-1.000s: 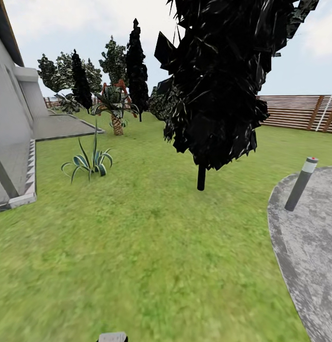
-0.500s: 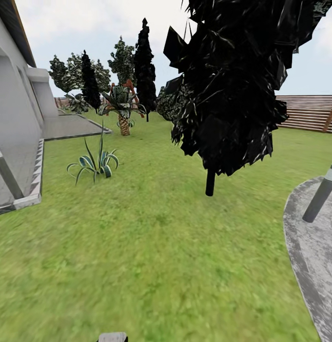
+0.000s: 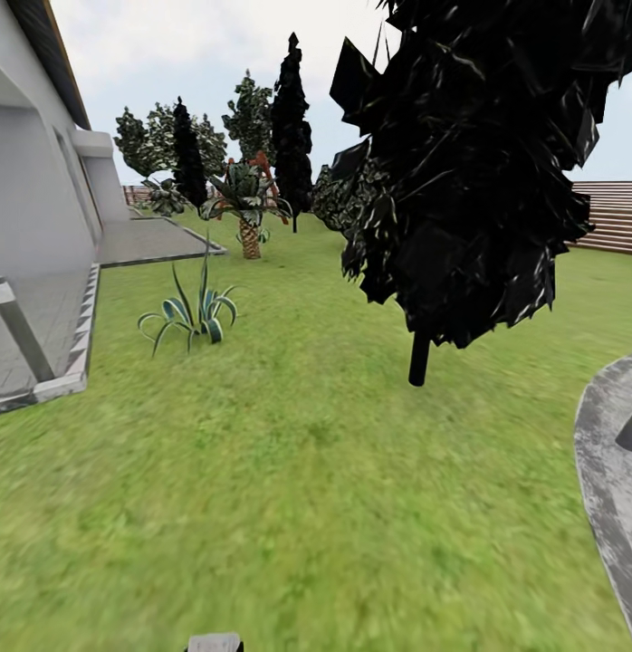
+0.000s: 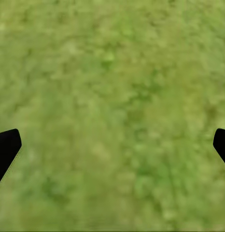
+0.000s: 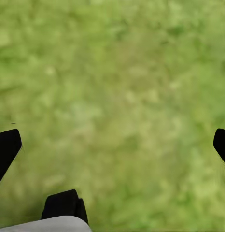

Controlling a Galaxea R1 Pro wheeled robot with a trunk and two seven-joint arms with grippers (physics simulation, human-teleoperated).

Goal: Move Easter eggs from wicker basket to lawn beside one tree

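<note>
1. Progress, judged from the frames: nothing visibly done. No egg or basket was in sight, so all three eggs were prob. still to be fetched and the robot looked to be in transit across the lawn [image 3: 289, 471].
2. Scene in the head view: mottled grass ran ahead. A dark-leaved thin-trunked tree [image 3: 417, 358] stood close, right of centre, not the pale-trunked kind. A spiky striped plant [image 3: 191, 312] sat to the left, near the grey patio edge [image 3: 62, 385].
3. A short scaly palm [image 3: 250, 237] and more dark trees stood further back. A house wall [image 3: 31, 208] was at left, a slatted fence [image 3: 610, 217] at far right, a paved patch [image 3: 610, 471] at the right edge.
4. Left gripper [image 4: 112, 150]: spread wide. Its dark fingertips [image 4: 6, 147] sat at opposite edges of the wrist view w/ only grass between, holding and touching nothing.
5. Right gripper [image 5: 112, 147]: likewise spread wide, tips at the edges, empty over grass. A dark and white piece [image 5: 64, 212] showed near the frame edge, prob. part of the robot, too blurred to say.
6. Left to do: find the basket, lift out three eggs, set them by one tree.
</note>
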